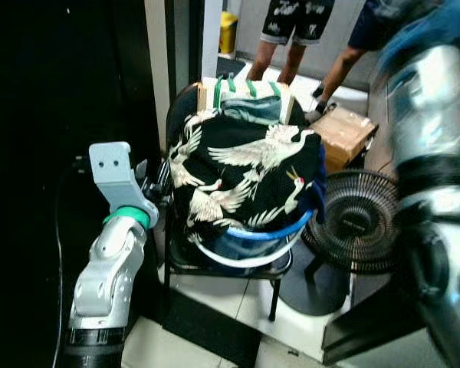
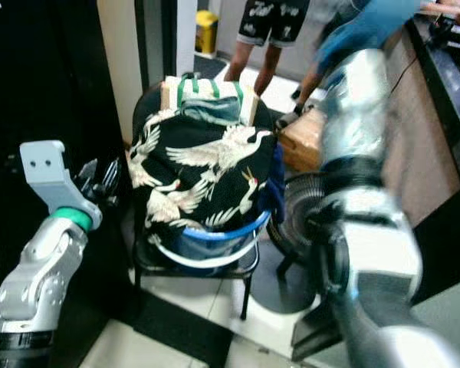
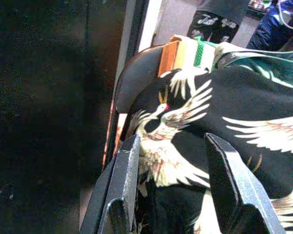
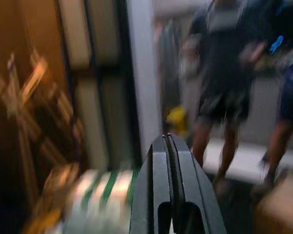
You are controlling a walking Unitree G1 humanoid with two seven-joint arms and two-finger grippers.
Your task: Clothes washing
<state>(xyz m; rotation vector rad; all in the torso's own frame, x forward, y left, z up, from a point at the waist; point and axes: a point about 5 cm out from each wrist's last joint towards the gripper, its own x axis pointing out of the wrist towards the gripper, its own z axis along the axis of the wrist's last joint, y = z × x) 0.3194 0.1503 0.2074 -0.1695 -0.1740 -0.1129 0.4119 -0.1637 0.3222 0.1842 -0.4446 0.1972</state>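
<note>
The left gripper [image 3: 171,195] has its two black fingers spread wide apart with nothing pinched between them; through the gap shows the black crane-print garment [image 1: 249,176], close ahead of the fingertips. In the head views that arm reaches in from about 8 o'clock, its grey wrist bracket just beside the garment's near edge.

The right gripper [image 4: 170,195] is pressed closed, fingers touching along their length and holding nothing; it is raised, pointing over the pile toward the doorway. The right arm looms blurred at 3 o'clock in the head views.

The garment is draped over a heap of laundry in a blue-and-white rimmed basket [image 1: 249,245] that sits on a black chair [image 1: 215,268]. At 12 o'clock of the pile lies a stiff white box-like thing with green stripes [image 1: 249,90]. A black floor fan [image 1: 356,222] stands at 3 o'clock of the chair, a cardboard box [image 1: 341,134] behind it. Two people's legs [image 1: 280,54] stand beyond, near a yellow bin [image 1: 228,31].
</note>
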